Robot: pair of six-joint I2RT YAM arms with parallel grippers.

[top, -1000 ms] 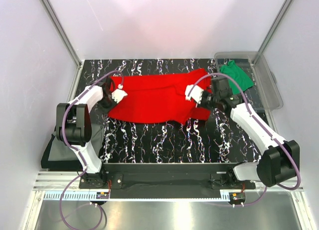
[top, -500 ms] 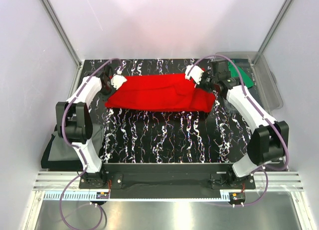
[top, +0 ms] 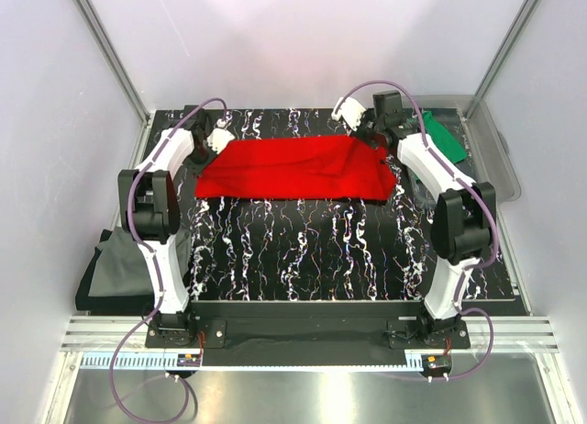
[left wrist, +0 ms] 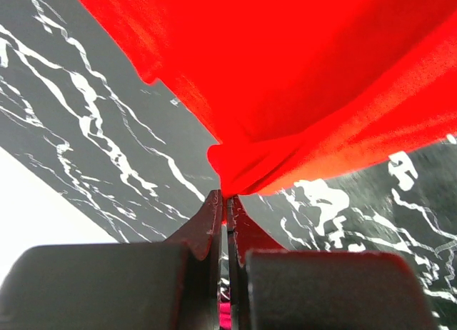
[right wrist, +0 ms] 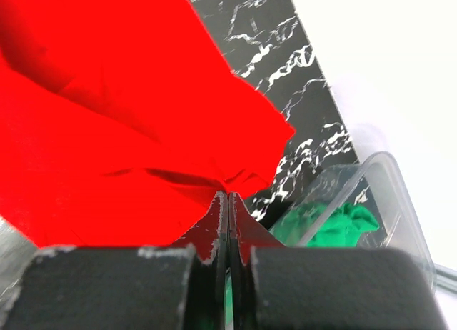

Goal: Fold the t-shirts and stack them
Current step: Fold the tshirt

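We see the left gripper (left wrist: 227, 198) and the right gripper (right wrist: 228, 196) each clenched on a bunched corner of the red t-shirt (top: 298, 167), which spreads out between them. The green t-shirt (right wrist: 332, 226) lies in a clear bin (right wrist: 400, 191) just beyond the right gripper.

No legible txt, labels, brand marks or nos. in any view, none on red t-shirt (top: 293, 167), clear bin (top: 495, 172) or table (top: 303, 250).

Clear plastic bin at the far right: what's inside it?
A green t-shirt lies inside the bin. The right arm covers its left part, so anything there cannot be seen.
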